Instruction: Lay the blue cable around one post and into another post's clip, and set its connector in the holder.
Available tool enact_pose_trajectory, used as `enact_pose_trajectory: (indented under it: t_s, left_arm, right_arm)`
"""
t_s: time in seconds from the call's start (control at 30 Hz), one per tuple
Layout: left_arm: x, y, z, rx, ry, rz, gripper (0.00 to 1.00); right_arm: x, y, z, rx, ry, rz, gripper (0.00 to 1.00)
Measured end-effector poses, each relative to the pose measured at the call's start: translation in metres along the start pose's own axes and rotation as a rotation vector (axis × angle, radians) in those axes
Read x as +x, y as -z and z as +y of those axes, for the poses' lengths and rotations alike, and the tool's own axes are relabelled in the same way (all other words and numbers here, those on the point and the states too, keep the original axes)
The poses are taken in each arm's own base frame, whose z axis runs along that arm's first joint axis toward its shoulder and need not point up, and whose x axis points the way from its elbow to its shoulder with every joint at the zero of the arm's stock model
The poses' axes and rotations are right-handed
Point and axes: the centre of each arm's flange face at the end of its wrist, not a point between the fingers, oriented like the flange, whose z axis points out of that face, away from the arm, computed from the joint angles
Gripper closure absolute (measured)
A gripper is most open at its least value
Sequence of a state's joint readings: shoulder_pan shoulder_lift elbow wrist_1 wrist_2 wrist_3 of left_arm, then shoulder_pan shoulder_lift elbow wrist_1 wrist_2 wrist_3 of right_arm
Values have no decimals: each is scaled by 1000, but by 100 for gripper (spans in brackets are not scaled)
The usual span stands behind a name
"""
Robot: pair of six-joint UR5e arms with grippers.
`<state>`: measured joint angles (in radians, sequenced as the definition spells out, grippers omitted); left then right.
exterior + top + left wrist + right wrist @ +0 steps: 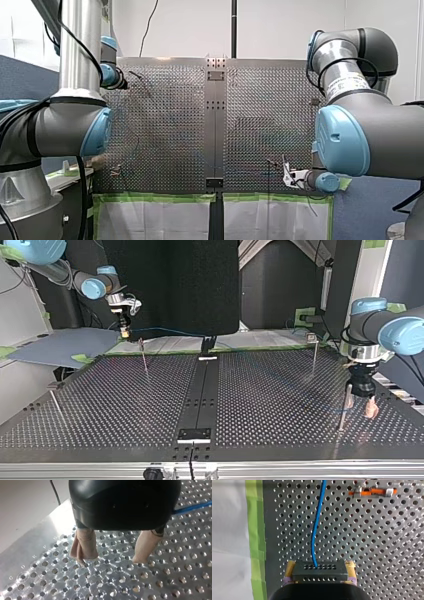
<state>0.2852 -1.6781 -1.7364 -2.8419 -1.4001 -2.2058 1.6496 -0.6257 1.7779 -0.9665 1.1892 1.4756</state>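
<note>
My right gripper [320, 568] is shut on a black connector block [320, 571], held between its yellow pads [289, 570]. The blue cable [315, 530] leaves the block and runs ahead over the perforated plate, passing beside a post with an orange clip [372, 491]. In the top view my right gripper [123, 331] hangs at the far left edge of the plate, and the cable [170, 331] trails from it. My left gripper [112, 560] is open just above the plate, with nothing between its beige pads. In the top view my left gripper [360, 407] stands beside a thin post [342, 410].
More thin posts stand on the plate [144, 355] [314, 352] [55, 402]. A black block [195, 434] sits on the centre rail near the top view's front edge. Green tape [255, 530] lines the plate's edge beside my right gripper.
</note>
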Motion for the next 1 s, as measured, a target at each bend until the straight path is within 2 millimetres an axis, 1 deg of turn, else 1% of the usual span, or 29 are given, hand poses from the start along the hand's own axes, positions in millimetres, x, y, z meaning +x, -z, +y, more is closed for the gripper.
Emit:
enact_pose_trajectory:
  t_s: [0.23, 0.4, 0.6, 0.77, 1.0]
  left_arm:
    - [1, 6, -8, 2, 41, 16, 0]
    - [5, 16, -12, -3, 53, 32, 0]
    - [6, 31, -18, 24, 90, 12, 0]
    - [5, 34, -23, 47, 130, -7, 0]
    - [6, 35, -23, 49, 146, -8, 0]
  right_arm:
    - [1, 0, -6, 61, -7, 5, 100]
    - [1, 1, -13, 111, -10, 9, 100]
    - [2, 1, -20, 170, -11, 13, 100]
    - [2, 2, -26, 217, -10, 17, 100]
    - [2, 3, -32, 264, -11, 20, 100]
